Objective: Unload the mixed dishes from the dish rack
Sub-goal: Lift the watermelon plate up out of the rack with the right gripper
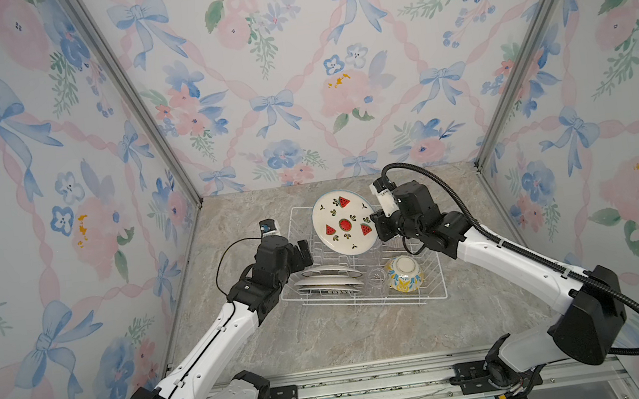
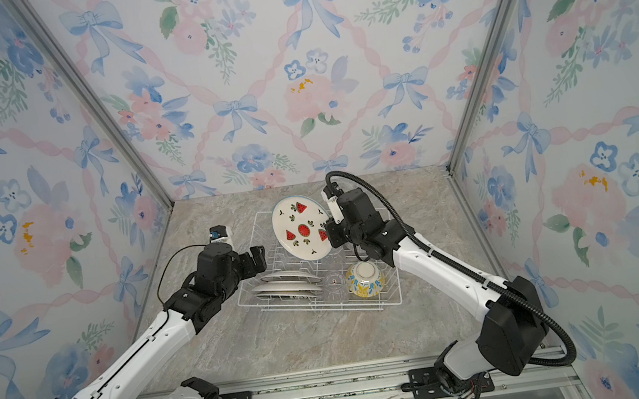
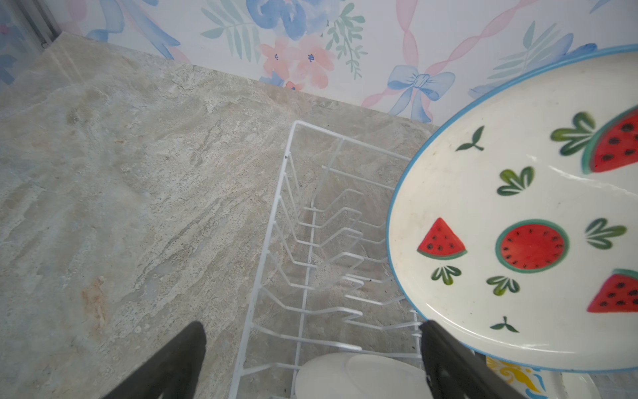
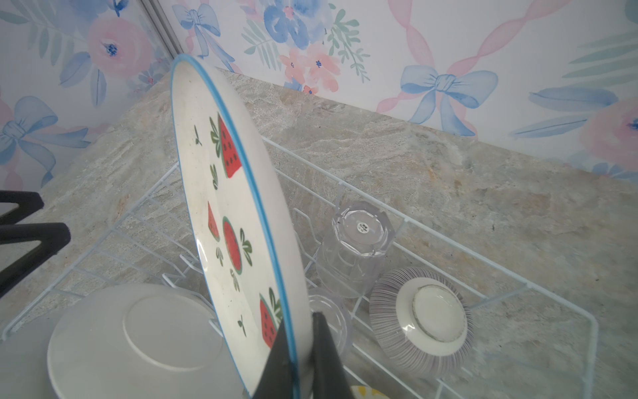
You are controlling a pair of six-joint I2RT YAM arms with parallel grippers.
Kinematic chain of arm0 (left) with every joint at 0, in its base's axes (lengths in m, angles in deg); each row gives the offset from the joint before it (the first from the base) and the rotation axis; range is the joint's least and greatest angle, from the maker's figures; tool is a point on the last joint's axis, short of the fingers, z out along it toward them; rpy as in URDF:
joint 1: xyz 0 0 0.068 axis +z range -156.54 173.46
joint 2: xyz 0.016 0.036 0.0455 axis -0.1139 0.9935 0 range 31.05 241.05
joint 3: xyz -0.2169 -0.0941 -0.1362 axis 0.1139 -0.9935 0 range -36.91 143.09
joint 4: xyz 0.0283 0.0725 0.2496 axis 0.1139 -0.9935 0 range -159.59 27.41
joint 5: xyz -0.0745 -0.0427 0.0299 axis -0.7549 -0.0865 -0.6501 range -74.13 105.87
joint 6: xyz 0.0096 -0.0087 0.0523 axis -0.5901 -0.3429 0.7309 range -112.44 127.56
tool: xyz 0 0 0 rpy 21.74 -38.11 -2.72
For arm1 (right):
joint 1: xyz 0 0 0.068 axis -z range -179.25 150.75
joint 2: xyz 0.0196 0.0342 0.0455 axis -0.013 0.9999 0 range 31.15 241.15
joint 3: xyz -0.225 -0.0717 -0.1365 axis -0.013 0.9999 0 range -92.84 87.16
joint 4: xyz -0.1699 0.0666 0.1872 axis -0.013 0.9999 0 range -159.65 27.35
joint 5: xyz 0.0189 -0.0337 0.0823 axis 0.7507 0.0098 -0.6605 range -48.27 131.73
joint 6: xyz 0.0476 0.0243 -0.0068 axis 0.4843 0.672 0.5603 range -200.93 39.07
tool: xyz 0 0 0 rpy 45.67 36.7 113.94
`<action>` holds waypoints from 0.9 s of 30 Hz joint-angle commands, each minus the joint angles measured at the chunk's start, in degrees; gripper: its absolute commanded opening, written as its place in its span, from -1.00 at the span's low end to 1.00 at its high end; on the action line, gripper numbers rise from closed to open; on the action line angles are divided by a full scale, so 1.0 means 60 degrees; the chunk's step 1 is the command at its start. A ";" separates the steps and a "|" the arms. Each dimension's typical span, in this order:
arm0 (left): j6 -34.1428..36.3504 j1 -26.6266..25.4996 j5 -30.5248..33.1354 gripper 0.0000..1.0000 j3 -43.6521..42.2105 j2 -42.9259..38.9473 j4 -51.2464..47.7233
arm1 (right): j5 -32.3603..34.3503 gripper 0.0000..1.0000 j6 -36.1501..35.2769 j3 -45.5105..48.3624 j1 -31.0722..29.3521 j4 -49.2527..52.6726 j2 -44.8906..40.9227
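The watermelon plate hangs tilted on edge above the far half of the dish rack, clear of its slot ridges. The right gripper pinches the plate's blue rim between its fingers. A rim pinch can slip, so the plate is best carried slowly over the rack's wall, clear of the clear glass cup and purple-striped bowl beneath. The left gripper sits at the rack's left side, fingers spread wide. If it takes over, it should clamp before the right one lets go.
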 commanded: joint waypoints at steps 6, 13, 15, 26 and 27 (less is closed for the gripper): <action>-0.0270 -0.0056 -0.0240 0.96 0.0480 0.0214 0.0006 | -0.0820 -1.00 0.1314 -0.0124 0.0412 -0.1548 -0.0347; -0.0629 -0.0092 -0.0416 0.96 0.0591 0.0316 0.0018 | -0.1131 -1.00 0.1887 -0.0131 0.0567 -0.1928 -0.0296; -0.0764 -0.0106 -0.0416 0.96 0.0624 0.0306 0.0030 | -0.1131 -1.00 0.2020 -0.0090 0.0560 -0.2027 -0.0298; -0.1147 -0.0339 -0.0610 0.96 0.0482 0.0123 0.1039 | -0.1027 -1.00 0.3032 0.0415 0.0589 -0.2868 -0.0483; -0.1210 -0.0366 -0.0695 0.96 0.0468 0.0163 0.1170 | -0.1051 -1.00 0.3148 0.0480 0.0596 -0.2972 -0.0499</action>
